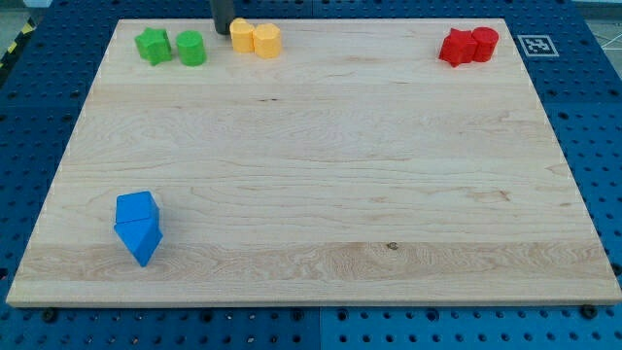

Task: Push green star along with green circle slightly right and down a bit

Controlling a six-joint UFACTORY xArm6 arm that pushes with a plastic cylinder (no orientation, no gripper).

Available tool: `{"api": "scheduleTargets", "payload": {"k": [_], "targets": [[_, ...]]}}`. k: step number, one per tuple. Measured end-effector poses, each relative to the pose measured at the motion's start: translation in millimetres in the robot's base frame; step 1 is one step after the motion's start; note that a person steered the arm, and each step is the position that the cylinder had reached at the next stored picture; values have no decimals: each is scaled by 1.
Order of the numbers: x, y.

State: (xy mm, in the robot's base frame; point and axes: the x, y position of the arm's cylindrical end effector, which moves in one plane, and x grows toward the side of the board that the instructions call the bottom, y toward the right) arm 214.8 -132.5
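The green star [153,45] sits near the view's top left of the wooden board [321,175]. The green circle [190,48] stands just to its right, close beside it. My tip [223,31] is a dark rod coming down at the view's top edge. It is to the right of the green circle, with a small gap, and right next to the left side of the yellow blocks.
Two yellow blocks [256,39] stand together just right of my tip. Two red blocks [468,45] sit at the view's top right. Two blue blocks [137,226] sit at the bottom left. A marker tag [535,45] lies off the board's top right corner.
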Motion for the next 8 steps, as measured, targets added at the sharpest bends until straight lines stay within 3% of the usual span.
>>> {"api": "scheduleTargets", "payload": {"k": [3, 4, 6, 8], "targets": [[14, -5], [-20, -67], [4, -171], [22, -164]]}}
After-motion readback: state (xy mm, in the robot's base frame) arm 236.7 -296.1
